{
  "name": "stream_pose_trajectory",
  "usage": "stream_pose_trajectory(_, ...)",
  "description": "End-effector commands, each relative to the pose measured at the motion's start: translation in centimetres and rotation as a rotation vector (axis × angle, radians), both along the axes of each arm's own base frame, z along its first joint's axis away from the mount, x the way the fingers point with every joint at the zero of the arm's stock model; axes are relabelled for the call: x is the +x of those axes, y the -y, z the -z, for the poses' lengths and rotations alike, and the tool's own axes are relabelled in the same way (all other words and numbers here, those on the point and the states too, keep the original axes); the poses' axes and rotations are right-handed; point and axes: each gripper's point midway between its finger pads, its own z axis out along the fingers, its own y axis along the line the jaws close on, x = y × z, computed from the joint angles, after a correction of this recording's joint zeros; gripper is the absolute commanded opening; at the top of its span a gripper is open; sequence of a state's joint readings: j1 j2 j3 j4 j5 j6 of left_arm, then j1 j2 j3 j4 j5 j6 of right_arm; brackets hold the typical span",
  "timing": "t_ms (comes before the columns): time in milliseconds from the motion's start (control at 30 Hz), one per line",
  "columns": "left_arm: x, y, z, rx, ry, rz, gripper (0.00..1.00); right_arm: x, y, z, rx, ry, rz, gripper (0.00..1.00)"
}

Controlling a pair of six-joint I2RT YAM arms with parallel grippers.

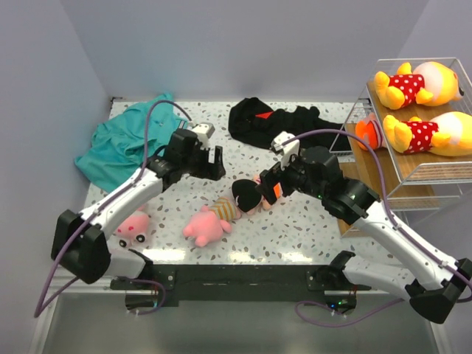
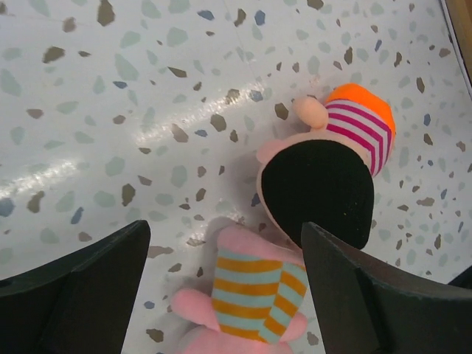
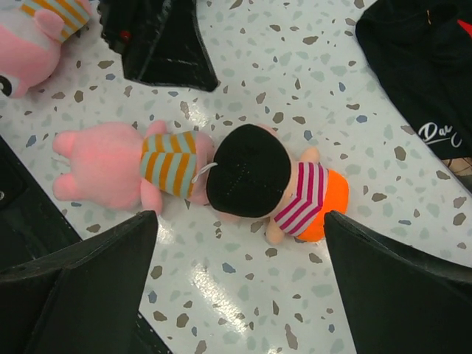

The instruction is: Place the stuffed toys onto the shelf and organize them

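My right pincer (image 3: 240,221) stands wide open and holds nothing. It hangs well above the black-haired doll (image 3: 254,181), which lies flat on the speckled surface (image 3: 243,74) near the middle. My left pincer (image 1: 215,164) is also spread wide and empty. It sits a little to the far left of the same doll, so the right one is nearer, and it is also on the shelf's side.

What counts is how the doll lies. Its long axis runs left to right, with the black hair to the left and the orange bottoms to the right, almost in line with the gap between my two fingers (image 3: 81,287). I judge that closing as I stand would pinch it end to end, so the wrist wants a turn to bring the fingers across the striped middle.

A pink pig (image 3: 110,166) touches the doll's hair on the left, so I would keep my grip toward the orange end. The shelf (image 1: 369,166) stands at the far right, and two bears (image 1: 413,85) already lie on its top tier.
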State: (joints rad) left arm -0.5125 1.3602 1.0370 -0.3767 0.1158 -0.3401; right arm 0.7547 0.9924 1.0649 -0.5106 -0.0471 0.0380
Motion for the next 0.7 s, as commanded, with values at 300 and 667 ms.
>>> stream_pose_trajectory(300,1.2,7.8,2.8,-0.119,-0.069,0.139,0.86,-1.6,-0.1,-2.0,0.131,-0.004,-0.003,0.99)
stream_pose_trajectory(667,0.2,9.6,5.9,-0.158,-0.163,0.185,0.75,-1.7,-0.5,-1.9,0.158,-0.055,0.011,0.99)
